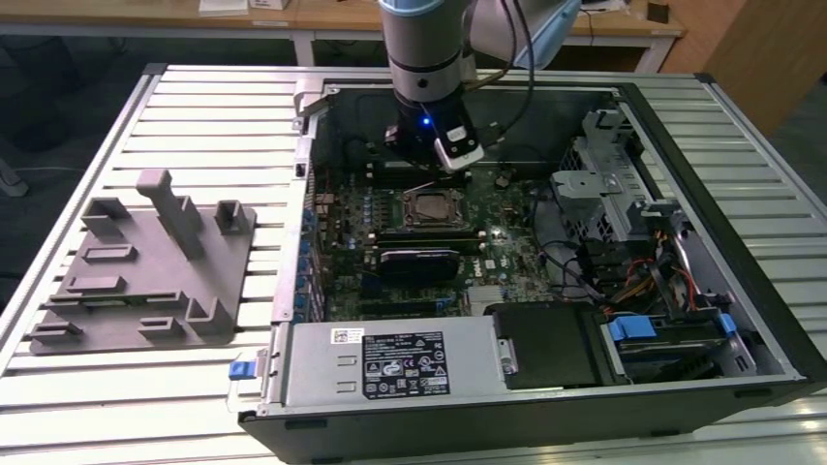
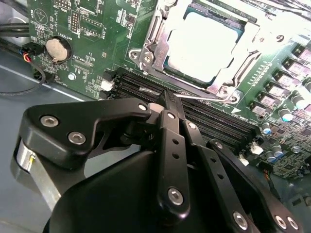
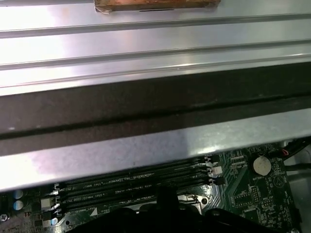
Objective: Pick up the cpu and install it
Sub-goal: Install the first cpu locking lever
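Note:
The cpu (image 2: 204, 46) is a pale silver square lying flat in the motherboard socket, with the metal socket frame (image 2: 146, 46) around its edges. In the exterior view the cpu (image 1: 432, 206) sits mid-board inside the open computer case. My gripper (image 2: 164, 97) hovers just beside the socket, over the black memory slots (image 2: 214, 121). Its fingers (image 2: 170, 141) are pressed together, shut with nothing between them. A thin metal socket lever (image 2: 204, 96) runs right past the fingertips. In the exterior view the gripper (image 1: 427, 167) hangs low in the case, just behind the socket.
A grey plastic fixture block (image 1: 142, 271) stands on the slatted table at the exterior view's left. Inside the case are a power supply (image 1: 387, 363), a drive cage (image 1: 614, 194) and cables (image 1: 646, 281). The case wall (image 3: 146, 145) and a coin battery (image 3: 262, 165) lie close to the wrist.

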{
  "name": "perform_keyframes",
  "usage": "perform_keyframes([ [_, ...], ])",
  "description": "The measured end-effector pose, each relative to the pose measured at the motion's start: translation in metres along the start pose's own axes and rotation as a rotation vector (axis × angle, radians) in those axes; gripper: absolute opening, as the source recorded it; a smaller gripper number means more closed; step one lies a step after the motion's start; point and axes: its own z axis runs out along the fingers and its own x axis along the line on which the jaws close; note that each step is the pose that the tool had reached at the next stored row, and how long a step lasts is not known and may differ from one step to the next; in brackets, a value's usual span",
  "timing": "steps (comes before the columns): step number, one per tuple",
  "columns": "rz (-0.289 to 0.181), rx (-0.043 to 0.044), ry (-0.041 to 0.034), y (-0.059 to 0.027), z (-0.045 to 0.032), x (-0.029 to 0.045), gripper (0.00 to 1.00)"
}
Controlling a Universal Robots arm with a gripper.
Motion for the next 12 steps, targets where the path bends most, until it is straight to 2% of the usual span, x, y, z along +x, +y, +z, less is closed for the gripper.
perform_keyframes([
  [4, 0.0, 0.0012, -0.0005, -0.0002, 0.0015, 0.0002, 0.11],
  [10, -0.004, 0.0259, -0.0049, -0.0006, 0.0076, 0.0011, 0.11],
  [12, -0.005, 0.0282, -0.0052, 0.0007, 0.0084, 0.0014, 0.11],
])
